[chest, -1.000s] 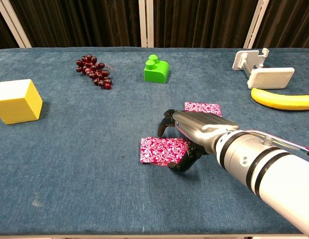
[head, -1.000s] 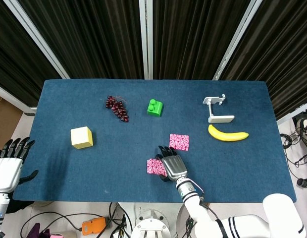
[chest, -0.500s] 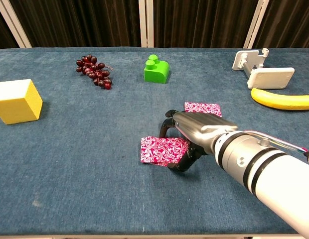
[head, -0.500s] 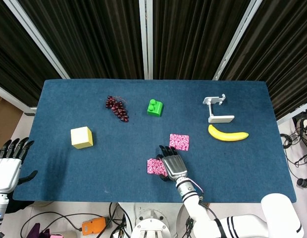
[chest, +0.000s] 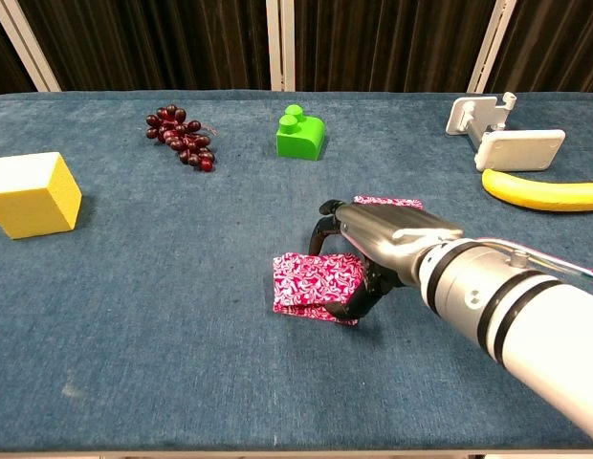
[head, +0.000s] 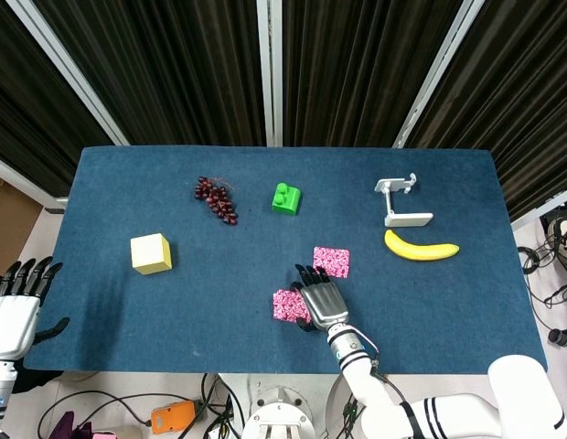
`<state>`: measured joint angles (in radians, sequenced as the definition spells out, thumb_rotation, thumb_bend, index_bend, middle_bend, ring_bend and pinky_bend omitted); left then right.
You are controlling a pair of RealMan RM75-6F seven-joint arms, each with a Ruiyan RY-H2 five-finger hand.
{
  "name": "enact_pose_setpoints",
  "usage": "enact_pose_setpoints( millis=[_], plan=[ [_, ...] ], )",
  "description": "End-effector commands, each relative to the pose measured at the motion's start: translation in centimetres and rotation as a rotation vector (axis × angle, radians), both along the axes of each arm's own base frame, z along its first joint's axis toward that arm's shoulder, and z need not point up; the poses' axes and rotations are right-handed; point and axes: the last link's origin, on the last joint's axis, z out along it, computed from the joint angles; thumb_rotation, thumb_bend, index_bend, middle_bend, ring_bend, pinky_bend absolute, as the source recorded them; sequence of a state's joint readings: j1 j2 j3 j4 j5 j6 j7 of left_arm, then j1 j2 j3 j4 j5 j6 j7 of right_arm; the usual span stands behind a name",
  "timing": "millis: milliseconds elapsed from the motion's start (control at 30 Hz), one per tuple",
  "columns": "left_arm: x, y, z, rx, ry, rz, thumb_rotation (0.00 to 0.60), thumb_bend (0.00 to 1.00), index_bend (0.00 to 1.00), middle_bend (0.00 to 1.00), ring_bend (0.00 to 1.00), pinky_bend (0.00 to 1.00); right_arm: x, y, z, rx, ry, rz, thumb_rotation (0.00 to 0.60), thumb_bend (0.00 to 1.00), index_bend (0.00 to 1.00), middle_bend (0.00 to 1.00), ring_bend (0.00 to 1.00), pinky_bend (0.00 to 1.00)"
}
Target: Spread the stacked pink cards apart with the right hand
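Three pink patterned cards are on the blue table, one far and two near. The far pink card (head: 331, 260) (chest: 387, 203) lies flat, partly hidden behind my hand in the chest view. The upper near pink card (head: 287, 305) (chest: 314, 285) sits toward the front edge, its right side raised a little. My right hand (head: 322, 302) (chest: 383, 244) is over that card's right edge, fingers curled down at its far edge and thumb under the near corner, gripping it. My left hand (head: 14, 306) hangs off the table's front-left corner with fingers spread and nothing in it.
A yellow cube (head: 151, 253) (chest: 31, 194) stands at the left. Dark grapes (head: 216, 200) (chest: 182, 139) and a green brick (head: 286, 198) (chest: 300, 132) lie farther back. A white phone stand (head: 400, 203) (chest: 502, 134) and a banana (head: 421, 247) (chest: 545, 191) are at the right.
My right hand has shifted slightly right and the upper near pink card moved with it, its right edge lifting. My left hand has barely moved.
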<state>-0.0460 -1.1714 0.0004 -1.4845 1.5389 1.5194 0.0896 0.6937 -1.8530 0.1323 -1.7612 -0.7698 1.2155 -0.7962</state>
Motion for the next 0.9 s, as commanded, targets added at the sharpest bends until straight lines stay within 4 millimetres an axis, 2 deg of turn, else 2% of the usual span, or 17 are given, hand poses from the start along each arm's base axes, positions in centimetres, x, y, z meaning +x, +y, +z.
enact_pose_setpoints(
  millis=[33,200,433,667,900],
  plan=[
    [0.1,0.0,0.0,0.0,0.001,-0.003,0.6,0.1,0.11,0.06,0.0,0.0,0.0,-0.2,0.2,0.0,-0.003,0.001,0.6,0.52,0.44,0.05,0.0,0.0],
    [0.2,0.2,0.1,-0.001,0.0,-0.007,0.6,0.1,0.11,0.06,0.0,0.0,0.1,-0.7,1.2,-0.015,-0.026,0.011,0.6,0.52,0.46,0.05,0.0,0.0],
    [0.5,0.4,-0.1,-0.008,-0.008,-0.009,0.6,0.1,0.11,0.06,0.0,0.0,0.3,-3.4,2.7,-0.056,-0.047,0.002,0.6,0.52,0.46,0.05,0.0,0.0],
    [0.8,0.6,-0.1,-0.012,-0.015,-0.009,0.6,0.1,0.11,0.06,0.0,0.0,0.9,-6.5,1.2,-0.032,-0.016,0.0,0.6,0.52,0.43,0.05,0.0,0.0],
    [1.1,0.7,-0.2,-0.022,-0.031,-0.007,0.6,0.1,0.11,0.06,0.0,0.0,1.0,-7.8,-0.7,-0.003,0.001,0.006,0.6,0.52,0.33,0.05,0.0,0.0]
  ],
)
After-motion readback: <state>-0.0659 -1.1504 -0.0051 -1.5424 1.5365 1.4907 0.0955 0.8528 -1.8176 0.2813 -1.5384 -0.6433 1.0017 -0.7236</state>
